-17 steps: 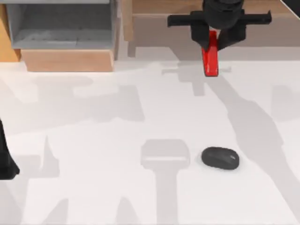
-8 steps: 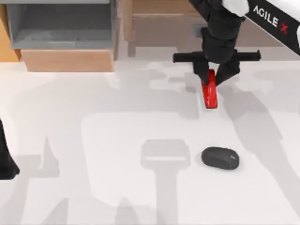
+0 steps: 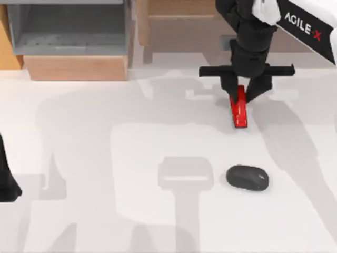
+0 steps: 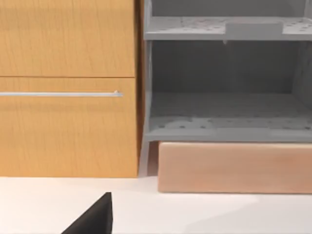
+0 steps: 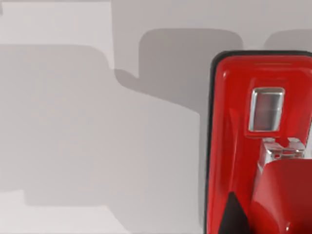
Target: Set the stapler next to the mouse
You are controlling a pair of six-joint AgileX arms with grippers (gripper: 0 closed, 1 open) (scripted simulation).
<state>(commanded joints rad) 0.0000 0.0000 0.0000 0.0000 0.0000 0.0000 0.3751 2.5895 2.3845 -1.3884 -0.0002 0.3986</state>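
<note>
White table point(image 3: 105, 158), soft overlapping grey shadows across it. Along the far edge: wooden cabinet point(image 4: 63, 122) with a thin metal handle bar point(image 4: 58, 94), grey open shelf unit point(image 4: 224, 92) with speckled shelves beside it, light wood block point(image 4: 234, 168) under the shelf unit.

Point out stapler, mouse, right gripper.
stapler point(image 3: 240, 112): top view, red body below the fingers.
mouse point(image 3: 247, 177): top view, middle of its dark shell.
right gripper point(image 3: 241, 93): top view, midway between the fingertips, shut on the stapler.
</note>
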